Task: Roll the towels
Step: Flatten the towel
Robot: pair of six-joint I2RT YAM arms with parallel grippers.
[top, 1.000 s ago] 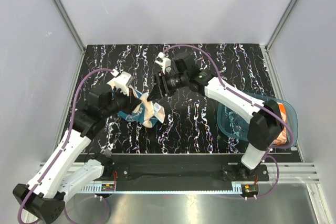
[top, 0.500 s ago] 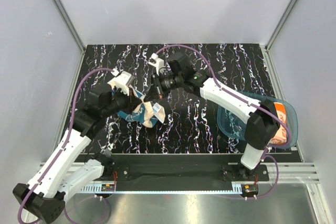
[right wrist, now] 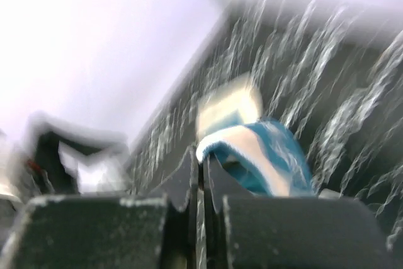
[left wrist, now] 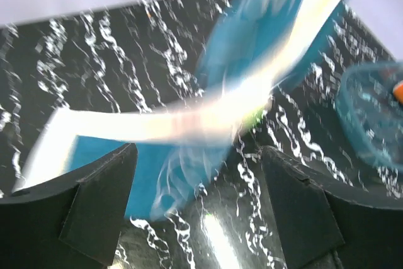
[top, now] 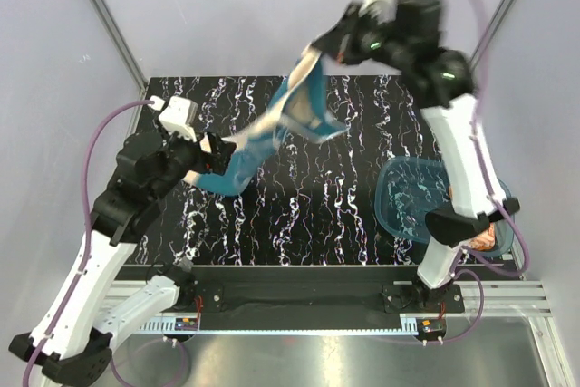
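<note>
One orange towel (top: 486, 239) lies in the blue tray (top: 403, 210), near right; the teal towel (top: 272, 129) hangs stretched aloft left of it, cream underside showing. Your right gripper (top: 313, 50) pinches its far end; the left gripper (left wrist: 196, 155) has its fingers apart.

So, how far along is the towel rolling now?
Done: nothing looks rolled. In hand: the right gripper, shut on the teal towel, holds it high and stretched out; the left gripper is open at its lower end. Left: rolling it, then the orange towel, which lies in the blue tray.

text: none legible | labels: none; brands: none | numbers: none
</note>
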